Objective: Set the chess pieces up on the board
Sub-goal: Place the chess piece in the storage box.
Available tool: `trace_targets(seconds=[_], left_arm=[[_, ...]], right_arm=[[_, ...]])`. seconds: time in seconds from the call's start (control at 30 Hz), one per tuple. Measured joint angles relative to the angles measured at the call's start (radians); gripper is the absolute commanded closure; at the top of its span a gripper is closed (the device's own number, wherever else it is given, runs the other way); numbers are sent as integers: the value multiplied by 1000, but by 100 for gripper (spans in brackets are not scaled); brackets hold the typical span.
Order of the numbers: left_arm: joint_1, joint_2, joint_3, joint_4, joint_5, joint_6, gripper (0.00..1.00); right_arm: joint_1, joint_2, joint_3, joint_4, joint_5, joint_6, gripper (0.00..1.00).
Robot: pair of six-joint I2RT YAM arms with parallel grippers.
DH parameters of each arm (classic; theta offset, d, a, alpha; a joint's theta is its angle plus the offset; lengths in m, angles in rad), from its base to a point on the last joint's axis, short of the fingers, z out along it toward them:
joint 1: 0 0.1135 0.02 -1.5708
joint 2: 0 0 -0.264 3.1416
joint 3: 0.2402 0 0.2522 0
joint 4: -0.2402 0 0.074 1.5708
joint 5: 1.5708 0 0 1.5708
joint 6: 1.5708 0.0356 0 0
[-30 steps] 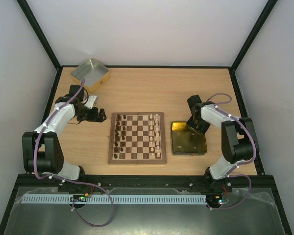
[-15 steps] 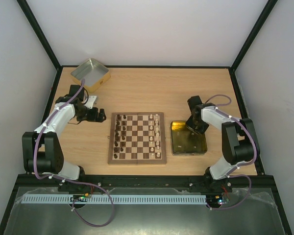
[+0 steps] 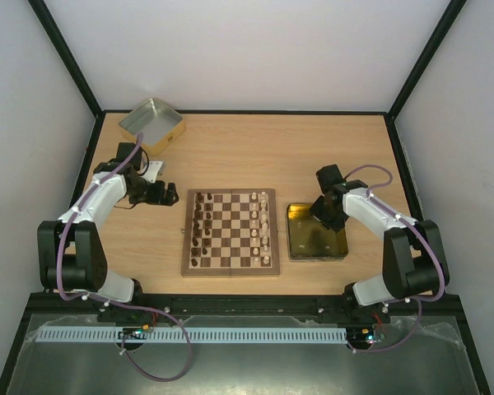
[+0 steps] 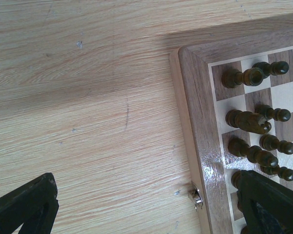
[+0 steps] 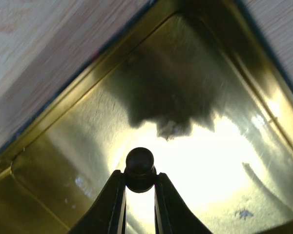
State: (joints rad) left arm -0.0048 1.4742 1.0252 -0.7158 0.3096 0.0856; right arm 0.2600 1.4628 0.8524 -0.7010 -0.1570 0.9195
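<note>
The chessboard lies at the table's middle, dark pieces down its left columns and cream pieces down its right. My right gripper hangs over the yellow-gold tin, and in the right wrist view it is shut on a small dark round-headed chess piece above the tin's floor. My left gripper is open and empty just left of the board's far-left corner; the left wrist view shows its fingertips apart above bare table, beside the board's rim and dark pieces.
A silver square tin stands at the back left corner. The board's metal clasp sticks out of its left edge. Black frame posts and pale walls enclose the table.
My right arm has shifted toward the near side and its elbow swung outward, with the gripper staying over the yellow-gold tin. The left arm has not moved.
</note>
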Motion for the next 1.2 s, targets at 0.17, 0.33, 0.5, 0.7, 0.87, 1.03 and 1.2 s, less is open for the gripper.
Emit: trace_targets(seconds=[0.17, 0.33, 0.5, 0.7, 0.87, 1.03, 1.2], left_arm=[[-2, 0, 0, 0, 0, 0, 0], [-2, 0, 0, 0, 0, 0, 0], [-2, 0, 0, 0, 0, 0, 0], [-2, 0, 0, 0, 0, 0, 0], [-2, 0, 0, 0, 0, 0, 0], [-2, 0, 0, 0, 0, 0, 0], [-2, 0, 0, 0, 0, 0, 0]], right_arm=[[43, -53, -38, -5, -17, 32, 90], [59, -63, -99, -4, -8, 35, 90], [83, -54, -127, -1, 24, 34, 90], [105, -43, -127, 9, 51, 30, 90], [111, -20, -128, 21, 65, 26, 89], [119, -9, -122, 22, 74, 19, 82], [129, 0, -109, 23, 85, 4, 77]])
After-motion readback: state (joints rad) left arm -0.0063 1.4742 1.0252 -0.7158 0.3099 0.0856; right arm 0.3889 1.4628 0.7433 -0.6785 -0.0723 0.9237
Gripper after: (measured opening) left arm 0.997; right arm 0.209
